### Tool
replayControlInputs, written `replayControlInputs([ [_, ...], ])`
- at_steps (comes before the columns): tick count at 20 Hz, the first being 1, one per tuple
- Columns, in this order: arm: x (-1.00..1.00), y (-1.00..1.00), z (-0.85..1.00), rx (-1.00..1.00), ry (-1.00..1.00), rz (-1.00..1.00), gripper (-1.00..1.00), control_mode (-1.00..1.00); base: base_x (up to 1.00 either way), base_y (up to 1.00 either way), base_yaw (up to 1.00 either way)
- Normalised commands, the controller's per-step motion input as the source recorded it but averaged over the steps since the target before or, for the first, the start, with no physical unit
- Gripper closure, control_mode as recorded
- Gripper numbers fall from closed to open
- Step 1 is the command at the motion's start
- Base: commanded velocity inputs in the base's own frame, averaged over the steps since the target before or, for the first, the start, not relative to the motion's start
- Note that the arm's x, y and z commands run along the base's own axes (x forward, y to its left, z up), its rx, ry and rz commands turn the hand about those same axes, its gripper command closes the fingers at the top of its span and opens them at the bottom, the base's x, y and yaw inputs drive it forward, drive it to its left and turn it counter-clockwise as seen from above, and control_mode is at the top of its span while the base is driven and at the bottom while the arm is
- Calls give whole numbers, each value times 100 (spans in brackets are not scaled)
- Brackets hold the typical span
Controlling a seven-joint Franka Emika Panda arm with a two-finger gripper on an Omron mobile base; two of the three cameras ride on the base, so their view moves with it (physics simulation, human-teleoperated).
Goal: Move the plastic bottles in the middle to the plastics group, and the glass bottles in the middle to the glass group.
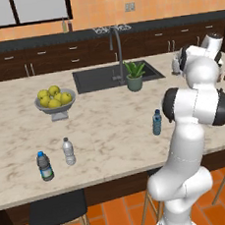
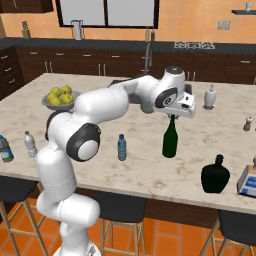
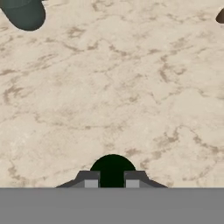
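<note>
Pincer (image 2: 172, 116) grips green glass bottle (image 2: 170, 139); bowl (image 1: 56, 107) holds lemons (image 1: 53, 97).

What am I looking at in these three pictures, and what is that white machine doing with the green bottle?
It is a white robot arm on a drivable base in a simulated kitchen. Two pictures come from cameras on the base, behind the arm to its left and right; the third looks down from its hand. Its gripper is shut on the neck of the dark green glass bottle, which stands upright at the marble counter. Nearby on the counter are a small blue water bottle, a squat dark glass bottle, two plastic bottles at the left, a bowl of lemons and a potted plant.
</note>
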Motion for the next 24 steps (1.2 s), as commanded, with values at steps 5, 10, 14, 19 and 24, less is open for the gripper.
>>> replayControlInputs([
  [5, 0, -54, 0, 0, 0, -8, 100, -100, 0, 0, 0],
  [10, 0, -81, 0, 0, 2, -11, 100, -100, 0, 0, 0],
  [14, -25, -75, 0, 0, 1, -12, 100, -100, 0, 0, 0],
  [19, -48, -44, 0, 0, 0, -16, 100, -100, 0, 0, 0],
  [24, -36, -31, -1, 0, 0, -11, 100, -100, 0, 0, 0],
])
